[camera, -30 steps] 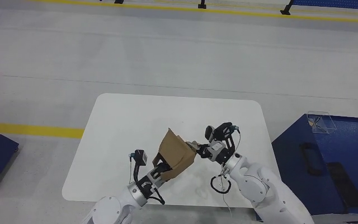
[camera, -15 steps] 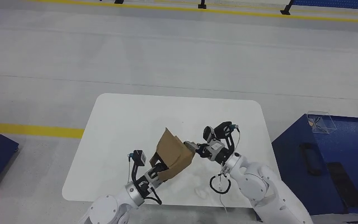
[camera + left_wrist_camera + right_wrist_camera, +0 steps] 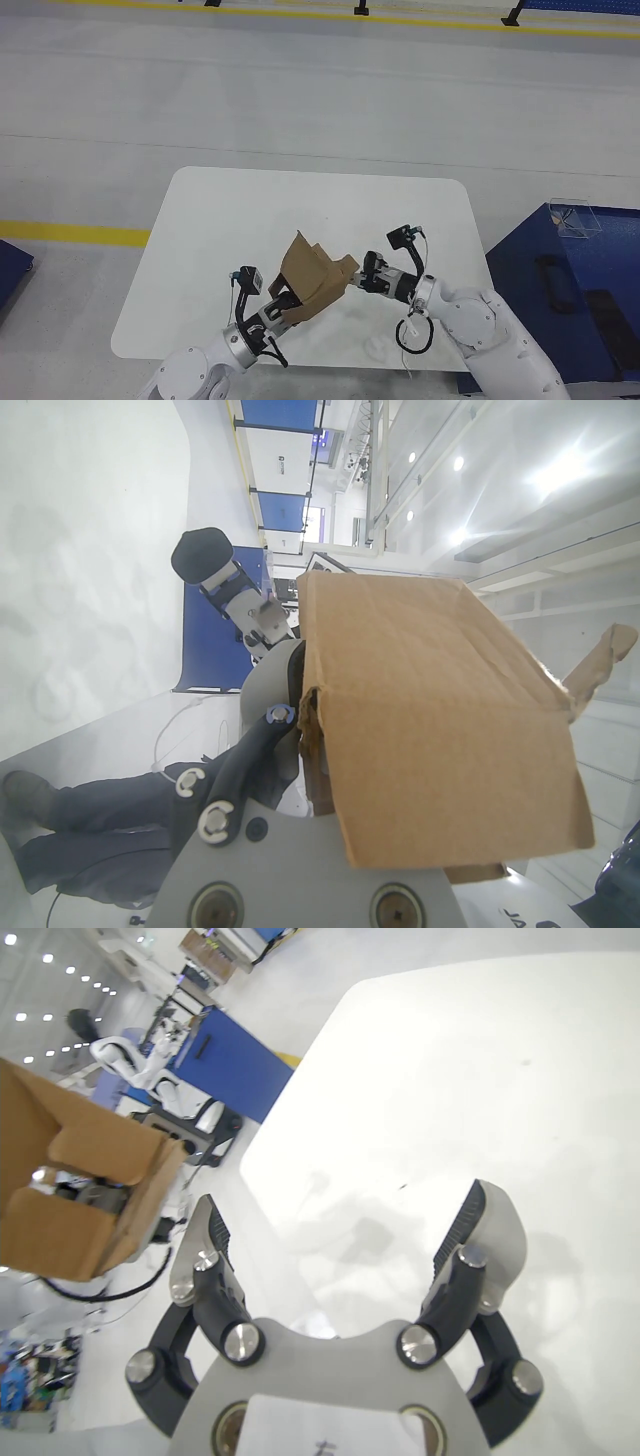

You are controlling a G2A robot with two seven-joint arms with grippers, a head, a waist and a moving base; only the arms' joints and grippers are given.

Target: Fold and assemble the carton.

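We see one brown corrugated carton (image 3: 315, 277), half-formed and tilted, held up over the near part of the white table (image 3: 250, 210). One flap stands up at its far corner and another juts toward the right arm. The left gripper (image 3: 283, 301) has it from the near side. In the left wrist view a dark finger (image 3: 260, 740) presses against a torn wall edge of the carton, and the cardboard hides the opposing finger, so the pincer is clamped on that wall.

The right gripper (image 3: 345, 1203) sits just beside the jutting flap. Its two ribbed fingers are spread wide with only tabletop between them, and the carton lies off to one side of them. We cannot tell from the top view whether a fingertip touches the flap.

What stands in the way is the carton itself: it lies between the two grippers and blocks much of the left wrist view.

Beyond the table's right side stands one blue cabinet (image 3: 570, 290) with one clear plastic box (image 3: 572, 217) on top. Part of another blue object (image 3: 10, 262) shows at the left edge of the top view. Two yellow floor lines run across the grey floor, one (image 3: 70, 234) left of the table and one (image 3: 300, 14) far behind it. Three dark stand feet (image 3: 361, 11) rest along the far line.
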